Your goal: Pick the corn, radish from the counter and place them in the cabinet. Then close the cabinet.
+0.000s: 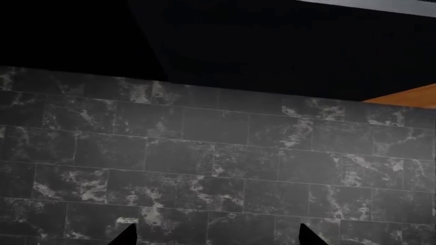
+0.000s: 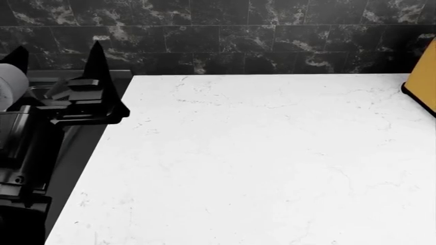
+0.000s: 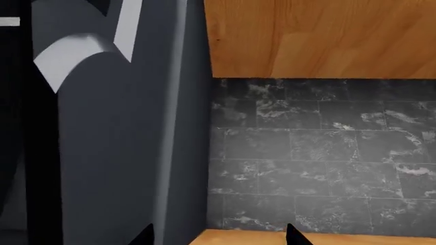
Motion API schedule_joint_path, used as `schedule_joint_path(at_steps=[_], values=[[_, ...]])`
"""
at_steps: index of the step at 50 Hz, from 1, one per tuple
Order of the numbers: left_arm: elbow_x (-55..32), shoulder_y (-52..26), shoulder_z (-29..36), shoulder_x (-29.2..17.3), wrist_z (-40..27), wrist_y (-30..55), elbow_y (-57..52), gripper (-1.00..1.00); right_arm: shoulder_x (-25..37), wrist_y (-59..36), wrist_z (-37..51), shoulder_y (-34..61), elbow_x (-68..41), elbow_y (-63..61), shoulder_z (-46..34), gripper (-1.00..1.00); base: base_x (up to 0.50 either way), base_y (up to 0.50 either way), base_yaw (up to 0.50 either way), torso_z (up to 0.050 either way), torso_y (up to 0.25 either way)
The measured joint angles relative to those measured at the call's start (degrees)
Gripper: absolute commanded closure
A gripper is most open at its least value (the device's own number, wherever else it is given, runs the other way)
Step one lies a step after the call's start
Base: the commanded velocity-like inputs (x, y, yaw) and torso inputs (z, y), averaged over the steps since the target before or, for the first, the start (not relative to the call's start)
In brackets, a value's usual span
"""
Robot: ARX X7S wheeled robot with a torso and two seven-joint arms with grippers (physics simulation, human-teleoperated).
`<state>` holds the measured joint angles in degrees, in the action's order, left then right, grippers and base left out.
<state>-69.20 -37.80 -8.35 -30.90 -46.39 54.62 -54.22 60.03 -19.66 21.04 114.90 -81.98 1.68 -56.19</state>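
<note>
Counter (image 2: 272, 153) fills the head view; no corn or radish on the part shown. Yellow toaster (image 2: 422, 89) at far right edge.

Left gripper (image 2: 58, 53) raised at the counter's far left, fingers spread, nothing between them; its wrist view faces the dark tile wall (image 1: 204, 163).

Right gripper (image 3: 218, 236) spread and bare too, facing tile beneath a wooden cabinet (image 3: 320, 35).

Step, as I judge: search, before any pick. Next: turn the view to find the vegetables.

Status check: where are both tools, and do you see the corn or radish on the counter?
Left tool open, empty, raised at counter's left edge. Right tool open, empty, facing wall. Corn, radish not in view.
</note>
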Motion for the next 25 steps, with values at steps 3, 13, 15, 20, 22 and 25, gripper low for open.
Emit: schedule_joint_path(at_steps=[3, 13, 15, 20, 22, 25], values=[[-0.1, -0.2, 0.2, 0.0, -0.1, 0.0, 0.0, -1.00, 0.0, -0.2, 0.4, 0.0, 0.6, -0.3, 0.1, -1.00, 0.00, 0.00, 0.00, 0.003, 0.003], [-0.5, -0.6, 0.6, -0.2, -0.6, -0.1, 0.1, -1.00, -0.3, 1.0, -0.9, -0.9, 2.1, 0.0, 0.6, -1.00, 0.00, 0.00, 0.00, 0.001, 0.002], [-0.6, -0.6, 0.7, -0.3, -0.7, -0.2, 0.1, -1.00, -0.4, 1.3, -1.5, -1.1, 2.1, 0.3, 0.7, -1.00, 0.00, 0.00, 0.00, 0.005, 0.005], [-0.7, -0.6, 0.8, -0.4, -0.8, -0.3, 0.1, -1.00, -0.8, 2.1, -3.8, -1.6, 2.0, 1.5, 1.1, -1.00, 0.00, 0.00, 0.00, 0.000, 0.002], [-0.7, -0.5, 0.8, -0.5, -0.8, -0.4, 0.1, -1.00, -0.9, 2.3, -4.8, -1.7, 1.7, 2.1, 1.2, -1.00, 0.00, 0.00, 0.00, 0.005, 0.005], [-0.6, -0.4, 0.8, -0.6, -0.8, -0.5, 0.1, -1.00, -1.1, 2.6, -6.3, -2.0, 1.3, 2.9, 1.4, -1.00, 0.00, 0.00, 0.00, 0.000, 0.004]])
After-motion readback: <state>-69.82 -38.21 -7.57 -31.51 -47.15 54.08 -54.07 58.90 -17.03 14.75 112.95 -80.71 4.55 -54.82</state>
